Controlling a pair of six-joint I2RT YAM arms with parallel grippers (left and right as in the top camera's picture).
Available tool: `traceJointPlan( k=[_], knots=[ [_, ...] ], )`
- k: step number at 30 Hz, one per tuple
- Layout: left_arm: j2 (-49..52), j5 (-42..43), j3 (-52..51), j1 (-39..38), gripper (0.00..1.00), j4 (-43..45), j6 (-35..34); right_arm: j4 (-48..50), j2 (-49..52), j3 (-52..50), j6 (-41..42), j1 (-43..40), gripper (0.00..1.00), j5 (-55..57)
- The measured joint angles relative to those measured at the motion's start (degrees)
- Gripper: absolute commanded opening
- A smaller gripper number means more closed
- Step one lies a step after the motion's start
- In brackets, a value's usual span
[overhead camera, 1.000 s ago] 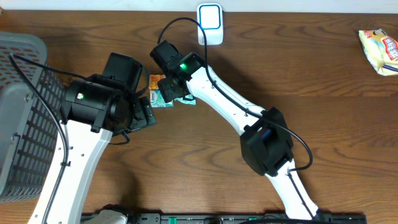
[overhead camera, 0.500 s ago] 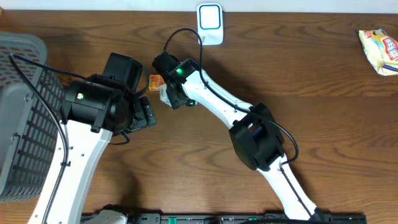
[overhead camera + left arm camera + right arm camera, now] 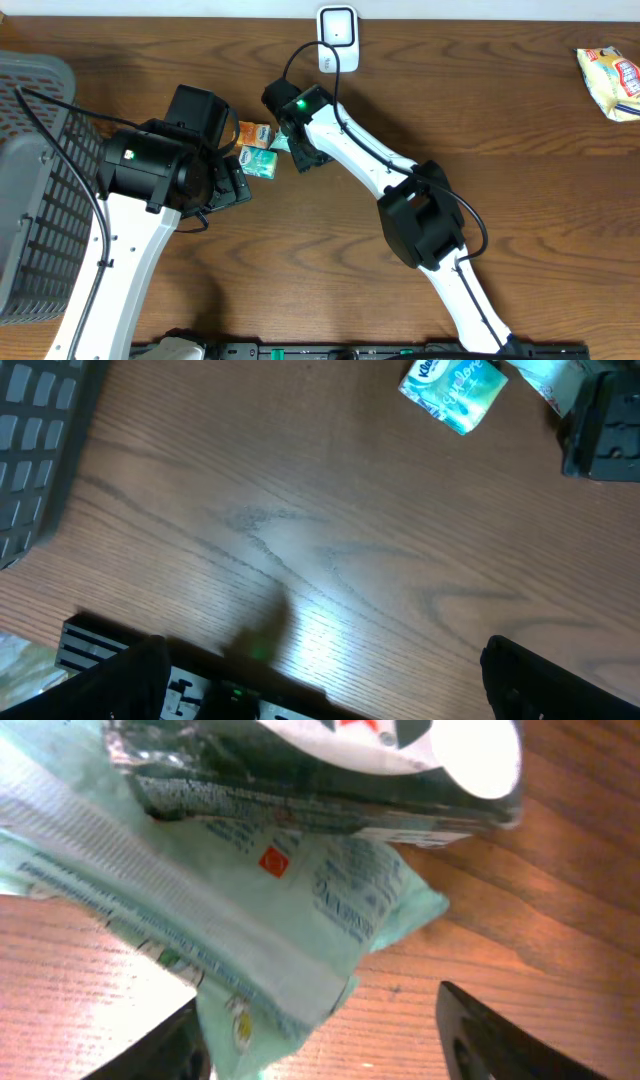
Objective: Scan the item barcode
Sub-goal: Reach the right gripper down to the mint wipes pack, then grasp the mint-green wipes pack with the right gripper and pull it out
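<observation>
While the right gripper point(image 3: 318, 1020) hangs with jaws apart over the mint tissue packet point(image 3: 250, 910), that packet lies on the table point(image 3: 520, 200) just beside an orange packet point(image 3: 254, 131). The left gripper point(image 3: 320, 670) gapes wide, empty.

mock shop checkout on lab bench, wood-grain table point(image 3: 520, 180), white barcode scanner point(image 3: 338, 38) at far edge, grey basket point(image 3: 45, 200) left, snack packet point(image 3: 610, 82) far right
</observation>
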Motion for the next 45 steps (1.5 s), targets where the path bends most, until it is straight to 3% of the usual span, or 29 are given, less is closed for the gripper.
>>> traceJointPlan(
  k=[8, 11, 22, 45],
  knots=[
    [0.0, 0.0, 0.0, 0.0, 0.98, 0.0, 0.0, 4.46, -4.09, -0.02, -3.67, 0.44, 0.64, -2.67],
    [0.0, 0.0, 0.0, 0.0, 0.98, 0.0, 0.0, 6.29, -4.26, -0.04, -7.02, 0.81, 0.7, -3.19],
    [0.0, 0.0, 0.0, 0.0, 0.98, 0.0, 0.0, 8.04, -3.76, -0.09, -20.98, 1.64, 0.75, -1.88],
    [0.0, 0.0, 0.0, 0.0, 0.97, 0.0, 0.0, 17.92, 1.25, -0.33, -24.24, 0.72, 0.77, 0.26]
  ],
)
